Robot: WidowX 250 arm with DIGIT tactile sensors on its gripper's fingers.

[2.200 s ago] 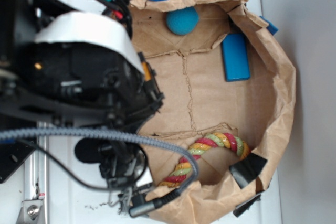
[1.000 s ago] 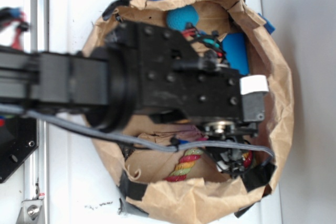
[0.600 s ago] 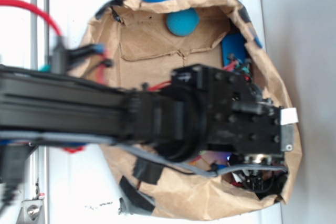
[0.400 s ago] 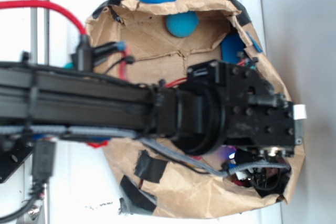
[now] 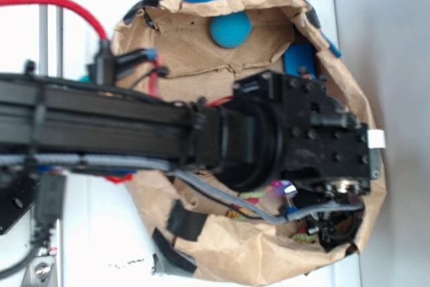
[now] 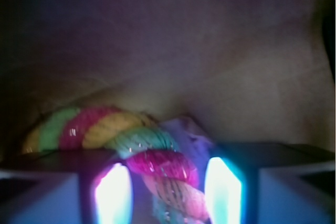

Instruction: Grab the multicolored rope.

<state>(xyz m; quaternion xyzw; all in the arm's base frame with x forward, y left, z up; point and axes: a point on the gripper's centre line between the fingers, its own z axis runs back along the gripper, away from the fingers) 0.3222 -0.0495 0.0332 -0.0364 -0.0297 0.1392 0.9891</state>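
Exterior view: the black arm (image 5: pixel 134 136) reaches in from 9 o'clock across the brown paper bag (image 5: pixel 201 247), and its wrist block covers the bag's lower right. The gripper (image 5: pixel 336 230) sits at the bag's 5 o'clock corner, but its fingers are masked by the housing, so from here I cannot tell how far they are spread. Only scraps of the multicolored rope (image 5: pixel 306 236) show, a few yellow-green strands just left of the gripper; its long axis cannot be read from this view. The teal ball (image 5: pixel 230 29) lies at 12 o'clock inside the bag, well apart from the gripper. A blue block (image 5: pixel 299 58) peeks out at 1 o'clock, partly behind the arm. A grey braided cable (image 5: pixel 222 196) droops under the arm.

Wrist view: the two fingers (image 6: pixel 113 195) stand spread, glowing at left and right of the lower frame, with the rope (image 6: pixel 157 163) passing between them. No pad clearly presses it; contact cannot be confirmed. The rope runs from 9 o'clock toward centre, then bends down to 6 o'clock through the gap. It rests on the bag's paper floor (image 6: pixel 210 51). This view shows the finger gap and the rope's run, which the exterior view hides; the ball and block show only outside.
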